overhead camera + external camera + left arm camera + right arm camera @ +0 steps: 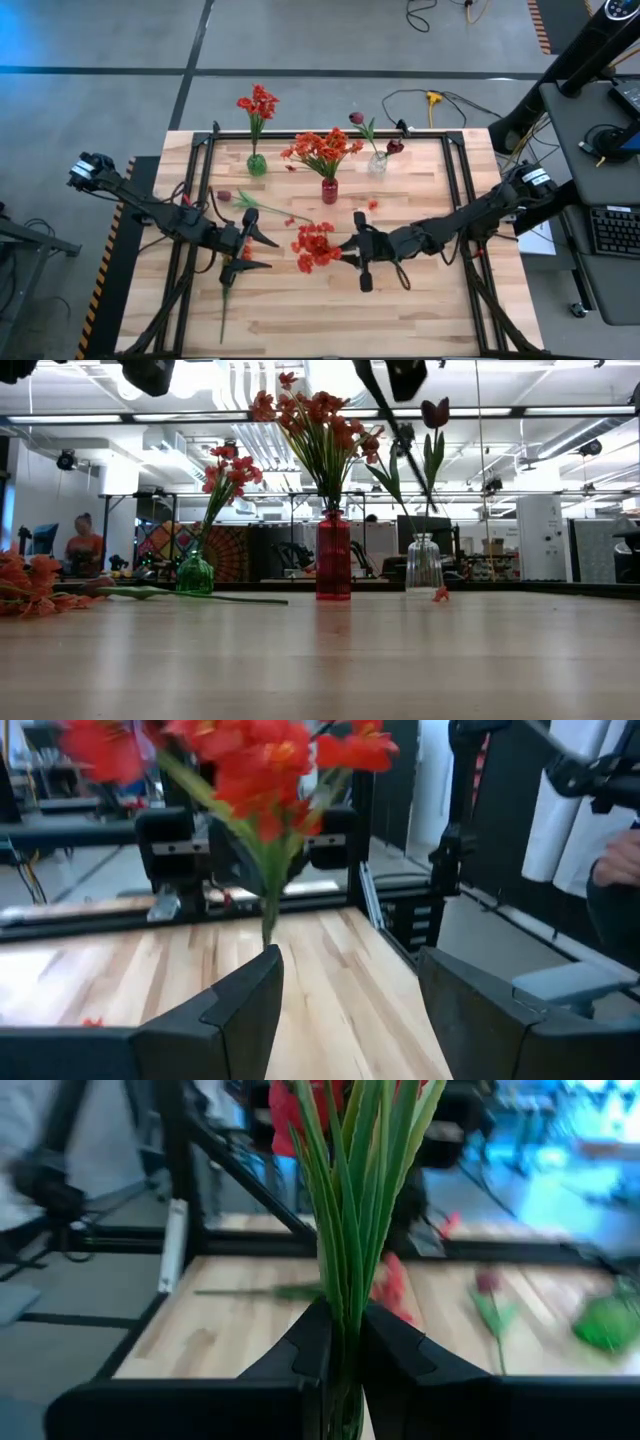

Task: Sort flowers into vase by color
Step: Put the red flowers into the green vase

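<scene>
My right gripper (346, 250) (342, 1335) is shut on a bunch of orange-red flowers (314, 245) at the table's middle. My left gripper (268, 252) (350, 980) is open and holds nothing, just left of the bunch's blooms (265, 765). A green vase (257, 163) holds red flowers. A red vase (329, 190) holds orange-red flowers. A clear vase (377, 163) holds maroon flowers. A maroon flower (245, 200) lies flat on the table. Another stem (224, 295) lies flat by my left gripper. My right gripper pinches the bunch's green stalks (342, 1270) between its two fingers, several stalks together. The fingers come about level from the table's right side and lie across the stalks. The stalks run on past the fingers on both sides. The blooms (314, 245) point up.
Loose red petals (372, 205) (290, 220) lie on the wooden table (420, 310). A black frame (455, 190) runs round the table's edges. The three vases stand in a row at the far side. A person (83, 545) shows in the room beyond.
</scene>
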Available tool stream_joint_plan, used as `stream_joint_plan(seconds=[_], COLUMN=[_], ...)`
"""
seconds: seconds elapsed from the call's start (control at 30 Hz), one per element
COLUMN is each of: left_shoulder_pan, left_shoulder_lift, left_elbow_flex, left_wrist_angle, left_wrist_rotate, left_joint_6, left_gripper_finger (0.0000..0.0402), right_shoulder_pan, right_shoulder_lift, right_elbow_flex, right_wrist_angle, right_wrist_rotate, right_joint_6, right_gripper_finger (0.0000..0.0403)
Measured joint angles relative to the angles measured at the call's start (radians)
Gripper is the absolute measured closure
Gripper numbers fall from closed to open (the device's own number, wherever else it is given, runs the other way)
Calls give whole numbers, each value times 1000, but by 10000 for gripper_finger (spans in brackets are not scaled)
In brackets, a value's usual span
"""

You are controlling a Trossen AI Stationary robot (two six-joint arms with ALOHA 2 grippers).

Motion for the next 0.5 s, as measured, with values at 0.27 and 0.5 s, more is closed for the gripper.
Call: stream_joint_plan(seconds=[0.27,0.5], left_shoulder_pan=[0,2], left_shoulder_lift=[7,74], left_elbow_flex=[-19,8], left_wrist_angle=[96,113], left_wrist_rotate=[0,-38], left_joint_6=[59,81], left_gripper_finger=[187,187], right_shoulder_pan=[-24,-30], right_shoulder_lift=[35,113], right_elbow_flex=[-14,-14], right_wrist_angle=[148,294], right_wrist_rotate=[-93,-106], right_joint_6=[-170,-269], right_gripper_finger=[369,369])
